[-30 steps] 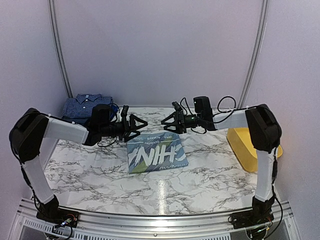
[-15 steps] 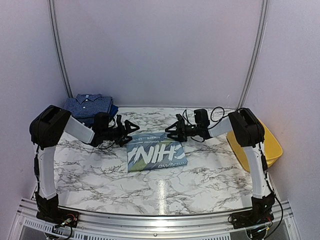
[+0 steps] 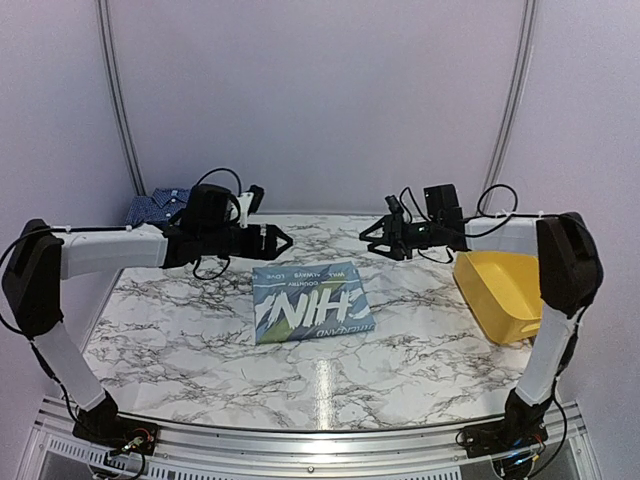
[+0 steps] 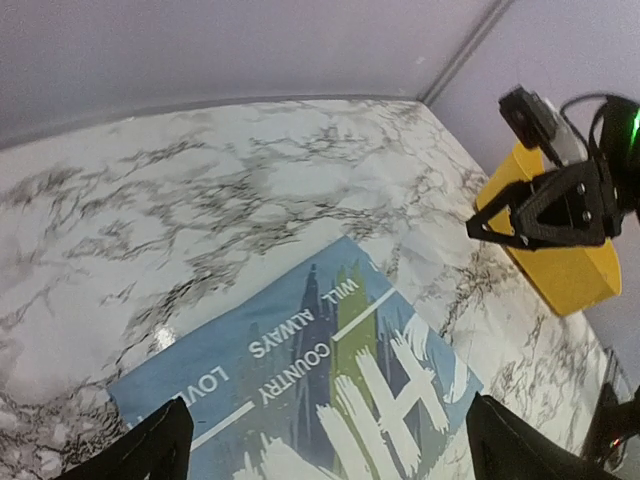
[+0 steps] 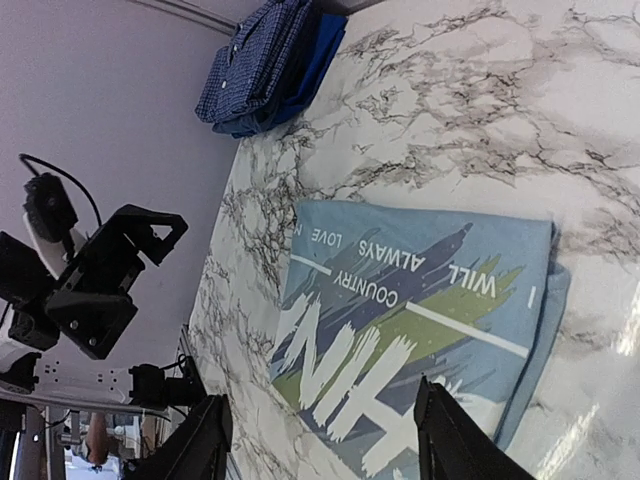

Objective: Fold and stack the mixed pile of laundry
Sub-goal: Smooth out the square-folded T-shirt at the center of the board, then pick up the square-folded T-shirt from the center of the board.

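Light-blue T-shirt point(image 3: 312, 302), folded into a rectangle with its white and green print facing up, lies flat near the middle of the marble table point(image 3: 400, 345). At about 10 o'clock from it, in the far left corner, the navy check shirt point(image 3: 163, 203) sits folded on top of a solid dark-blue piece point(image 5: 310, 65) (a small stack, well apart from the T-shirt).

The left gripper point(image 3: 280, 241) hangs at roughly 11 o'clock of the T-shirt. Its jaws are spread as wide as they go, gripping nothing and touching no cloth. The right gripper point(image 3: 372, 240) is at about 1 o'clock, its fingers parted less widely and likewise empty. The two point toward each other across the T-shirt's far edge. The yellow tub point(image 3: 505, 290) stands at 3 o'clock, by the right edge.
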Controlling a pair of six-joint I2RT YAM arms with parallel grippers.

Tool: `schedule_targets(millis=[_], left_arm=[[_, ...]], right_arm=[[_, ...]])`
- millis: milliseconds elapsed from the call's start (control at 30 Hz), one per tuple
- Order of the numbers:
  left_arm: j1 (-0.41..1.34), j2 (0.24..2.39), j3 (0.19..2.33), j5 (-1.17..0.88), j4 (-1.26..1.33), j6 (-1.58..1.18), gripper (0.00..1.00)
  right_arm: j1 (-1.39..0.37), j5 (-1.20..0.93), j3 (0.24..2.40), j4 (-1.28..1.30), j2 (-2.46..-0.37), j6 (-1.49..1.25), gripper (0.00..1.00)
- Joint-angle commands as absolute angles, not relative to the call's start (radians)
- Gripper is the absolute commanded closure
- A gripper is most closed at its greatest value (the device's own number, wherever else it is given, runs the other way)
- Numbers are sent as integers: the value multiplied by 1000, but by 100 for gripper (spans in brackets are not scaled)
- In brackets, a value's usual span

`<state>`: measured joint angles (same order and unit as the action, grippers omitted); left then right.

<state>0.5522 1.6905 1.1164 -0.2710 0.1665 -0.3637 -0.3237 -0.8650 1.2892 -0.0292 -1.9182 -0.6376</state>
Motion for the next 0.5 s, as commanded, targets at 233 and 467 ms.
schedule_targets(millis=[233, 467], left_arm=[[919, 1907, 1442, 90, -203, 201, 11], [1024, 2089, 1612, 11, -203, 279, 47]], right_arm=[[-262, -746, 1056, 276, -1723, -487, 41], [-231, -758, 980, 259, -1692, -516, 42]])
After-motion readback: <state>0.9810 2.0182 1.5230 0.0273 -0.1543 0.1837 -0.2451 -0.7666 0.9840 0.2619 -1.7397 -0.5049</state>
